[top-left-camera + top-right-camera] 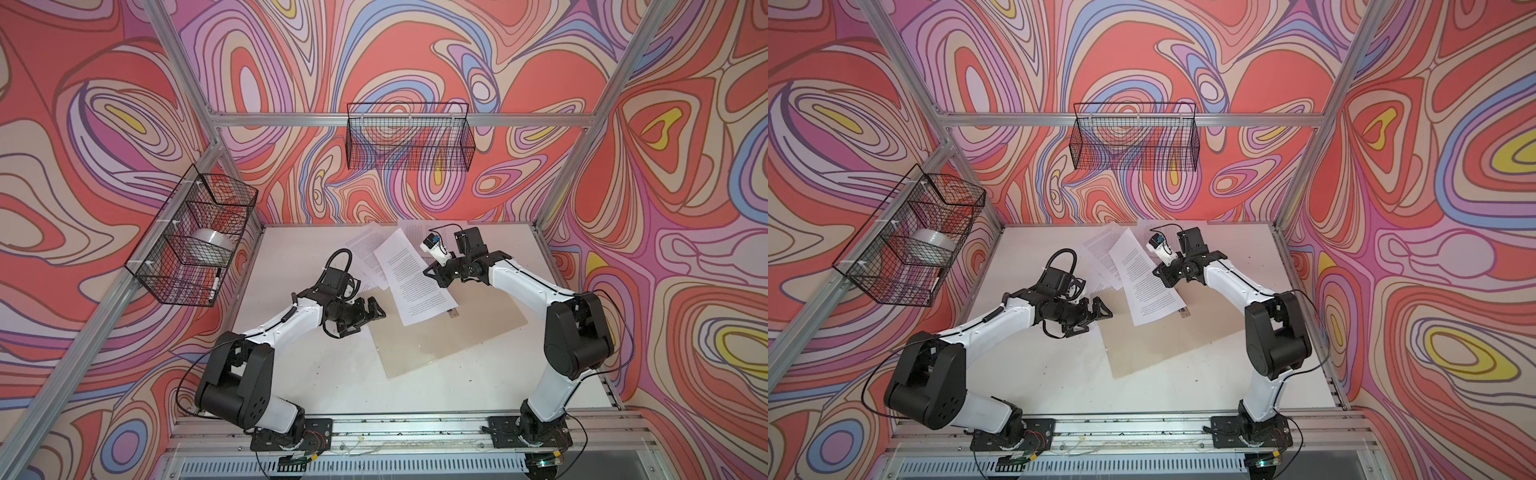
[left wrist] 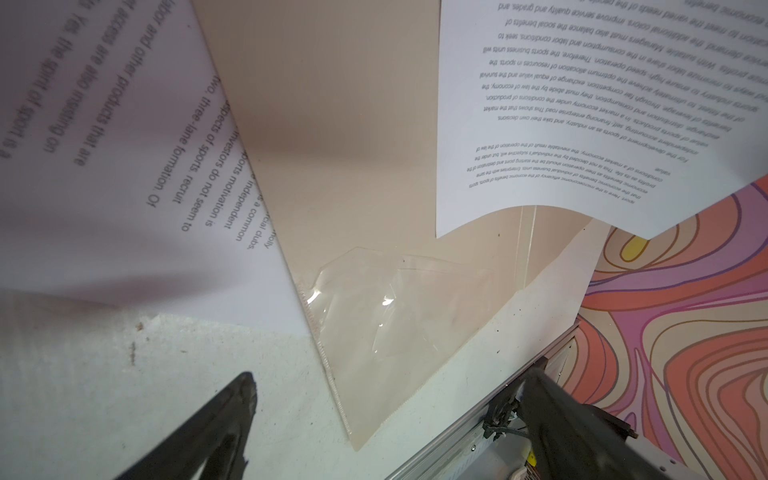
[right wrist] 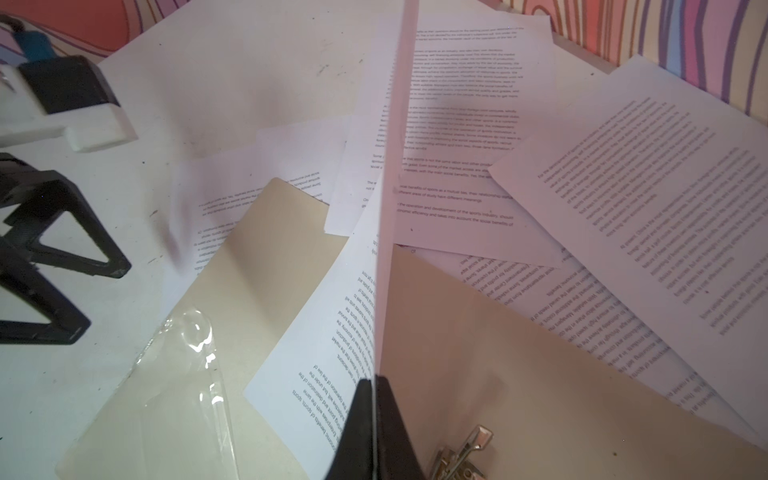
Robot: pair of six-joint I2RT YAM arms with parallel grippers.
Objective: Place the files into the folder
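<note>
The tan folder [image 1: 457, 332] [image 1: 1167, 340] lies open and flat on the white table, with a metal clip [image 3: 461, 451] at its spine and a clear pocket [image 2: 374, 316] at one corner. My right gripper [image 1: 429, 272] [image 1: 1157, 272] [image 3: 376, 388] is shut on the long edge of one printed sheet [image 1: 411, 286] [image 1: 1144, 286] [image 3: 332, 332], which slopes down over the folder's far part. The other files [image 1: 368, 245] [image 3: 665, 208] lie scattered at the back, some overlapping the folder's edge. My left gripper [image 1: 370, 316] [image 1: 1096, 319] [image 2: 386, 399] stands open and empty over the folder's left corner.
A black wire basket [image 1: 195, 237] on the left wall holds a roll of tape [image 1: 212, 245] and a marker. Another wire basket [image 1: 409, 137] hangs on the back wall. Aluminium frame rails [image 1: 374, 428] border the table at the front and sides.
</note>
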